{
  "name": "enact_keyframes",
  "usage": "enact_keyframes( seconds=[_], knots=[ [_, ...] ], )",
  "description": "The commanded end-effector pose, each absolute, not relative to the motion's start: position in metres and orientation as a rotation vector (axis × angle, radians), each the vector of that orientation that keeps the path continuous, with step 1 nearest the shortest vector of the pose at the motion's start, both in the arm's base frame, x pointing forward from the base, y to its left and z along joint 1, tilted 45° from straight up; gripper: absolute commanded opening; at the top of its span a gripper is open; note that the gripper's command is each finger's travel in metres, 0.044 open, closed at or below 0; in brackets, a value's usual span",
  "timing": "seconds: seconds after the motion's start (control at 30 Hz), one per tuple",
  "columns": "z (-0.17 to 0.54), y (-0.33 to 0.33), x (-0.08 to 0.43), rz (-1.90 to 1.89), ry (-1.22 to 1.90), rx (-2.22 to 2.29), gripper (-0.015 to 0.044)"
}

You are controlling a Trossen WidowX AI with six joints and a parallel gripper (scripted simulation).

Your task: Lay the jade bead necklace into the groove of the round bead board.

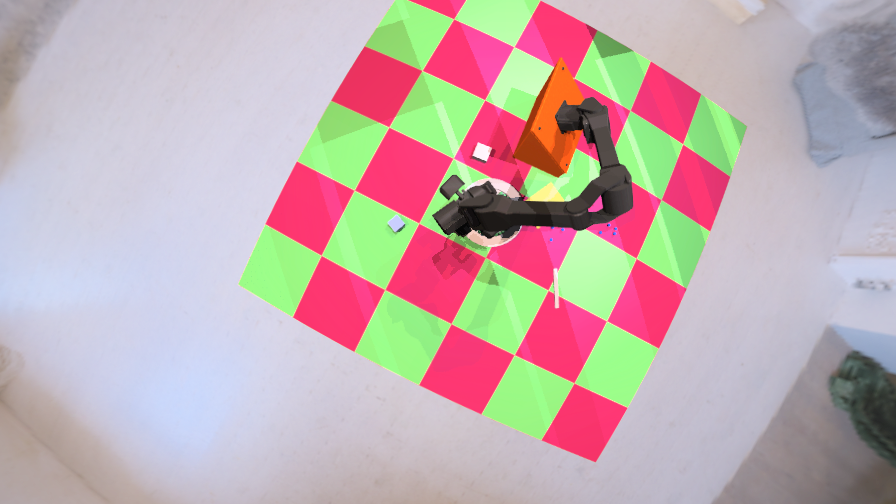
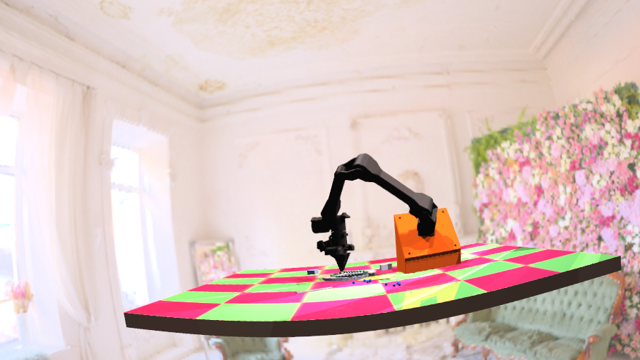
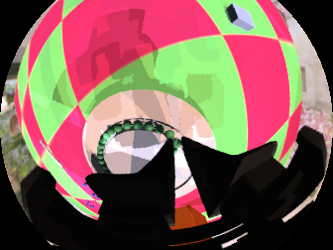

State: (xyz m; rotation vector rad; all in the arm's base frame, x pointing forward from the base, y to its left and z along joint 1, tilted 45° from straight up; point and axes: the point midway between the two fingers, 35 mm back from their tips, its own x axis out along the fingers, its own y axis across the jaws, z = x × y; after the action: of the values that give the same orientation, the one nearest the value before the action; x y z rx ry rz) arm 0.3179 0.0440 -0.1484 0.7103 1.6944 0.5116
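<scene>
The round bead board is pale and lies flat under the arm. The green jade bead necklace curves over it; a thin dark groove line shows beyond the beads at top and lower right in the wrist view. The left and top beads run just inside or along that line. My gripper points down at the board, its tips shut on a bead of the necklace at the right end of the visible arc. The near part of the necklace is hidden behind the fingers.
A lavender cube lies beyond the board. A white block lies between board and orange base. A yellow piece, several small blue beads and a white stick lie nearby.
</scene>
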Motion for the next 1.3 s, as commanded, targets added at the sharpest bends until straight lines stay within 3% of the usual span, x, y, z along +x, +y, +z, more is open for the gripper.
enact_keyframes(
  seconds=[0.0, 0.07, 0.63, 1.27],
  knots=[
    [-0.1531, 0.0468, 0.3184, 0.512, 1.692, 0.704, 0.0],
    [-0.1539, 0.0475, 0.3182, 0.512, 1.692, 0.704, 0.0],
    [-0.1497, 0.0443, 0.3183, 0.512, 1.693, 0.708, 0.044],
    [-0.1477, 0.0423, 0.3187, 0.512, 1.692, 0.704, 0.044]
  ],
)
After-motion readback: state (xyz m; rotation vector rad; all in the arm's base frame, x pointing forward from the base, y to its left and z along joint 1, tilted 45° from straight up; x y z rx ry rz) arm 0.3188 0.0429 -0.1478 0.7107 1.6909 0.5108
